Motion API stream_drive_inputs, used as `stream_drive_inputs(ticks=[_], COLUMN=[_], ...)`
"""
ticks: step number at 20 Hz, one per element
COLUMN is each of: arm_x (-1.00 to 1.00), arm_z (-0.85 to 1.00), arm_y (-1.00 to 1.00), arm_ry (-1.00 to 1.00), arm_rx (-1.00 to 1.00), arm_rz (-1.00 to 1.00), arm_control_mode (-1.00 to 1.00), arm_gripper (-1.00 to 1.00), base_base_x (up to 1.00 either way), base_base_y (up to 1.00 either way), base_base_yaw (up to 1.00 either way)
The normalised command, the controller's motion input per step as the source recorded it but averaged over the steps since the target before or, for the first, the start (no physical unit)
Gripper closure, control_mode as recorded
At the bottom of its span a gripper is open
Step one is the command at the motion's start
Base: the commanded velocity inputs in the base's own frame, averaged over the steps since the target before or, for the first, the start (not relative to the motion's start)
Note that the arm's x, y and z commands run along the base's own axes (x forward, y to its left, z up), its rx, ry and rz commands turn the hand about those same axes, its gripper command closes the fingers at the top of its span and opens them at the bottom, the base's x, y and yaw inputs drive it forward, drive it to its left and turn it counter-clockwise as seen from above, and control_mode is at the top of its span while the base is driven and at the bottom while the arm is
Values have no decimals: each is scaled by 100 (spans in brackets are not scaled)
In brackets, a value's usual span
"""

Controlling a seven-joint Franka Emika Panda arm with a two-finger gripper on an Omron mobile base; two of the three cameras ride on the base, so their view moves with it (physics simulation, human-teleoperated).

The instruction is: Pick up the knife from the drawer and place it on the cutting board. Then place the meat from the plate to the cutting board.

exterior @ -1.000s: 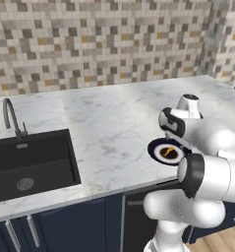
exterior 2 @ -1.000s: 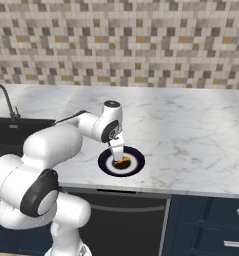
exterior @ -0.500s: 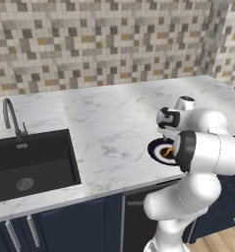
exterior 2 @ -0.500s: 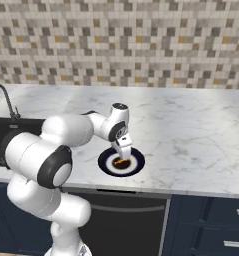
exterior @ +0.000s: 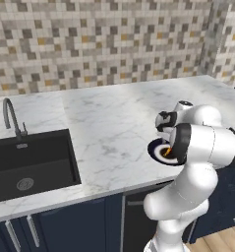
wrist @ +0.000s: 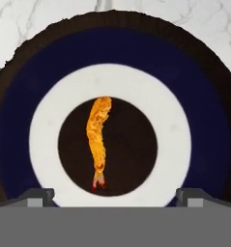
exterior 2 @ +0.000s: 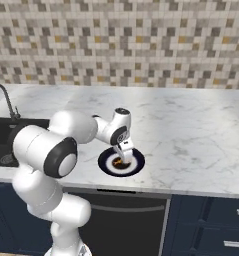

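Note:
My gripper [exterior 2: 124,153] hangs straight down over the plate [exterior 2: 104,163], close above it, and it is open. In the hand view its two fingertips [wrist: 39,195] stand wide apart at the bottom with nothing between them. The plate [wrist: 204,120] has a navy rim, a white ring and a dark centre. On that centre lies the meat [wrist: 98,140], a thin orange-brown strip, seen in the right base view as a small brown lump [exterior 2: 120,162]. From the left base view the plate [exterior: 155,147] peeks out behind my arm. The knife and the cutting board are out of view; closed drawer fronts show at the lower right.
The plate sits near the front edge of a white marble counter [exterior: 114,115]. A black sink [exterior: 30,162] with a curved tap [exterior: 10,115] lies at the left. Navy cabinet fronts [exterior 2: 211,225] and a dark appliance front [exterior 2: 126,220] stand below; a tiled wall runs behind.
The hand has shifted a little right and lowered toward the plate, and the elbow has swung round. The jaws have stayed open; plate and meat have not moved.

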Motion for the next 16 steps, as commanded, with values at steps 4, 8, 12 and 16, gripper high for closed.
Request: stream_drive_inputs(ticks=[4,8,12,16], arm_x=[14,25,25,23], arm_z=[-35,-30,-27,-30], arm_y=[-6,-4,-8,-7], arm_ry=[0,0,0,0], arm_rx=[0,0,0,0], arm_rz=[0,0,0,0], arm_control_mode=[-100,-100,-100,-100], arm_gripper=[-100,-100,-100,-100], base_base_x=[0,0,0,0], base_base_y=[0,0,0,0], base_base_yaw=[0,0,0,0])
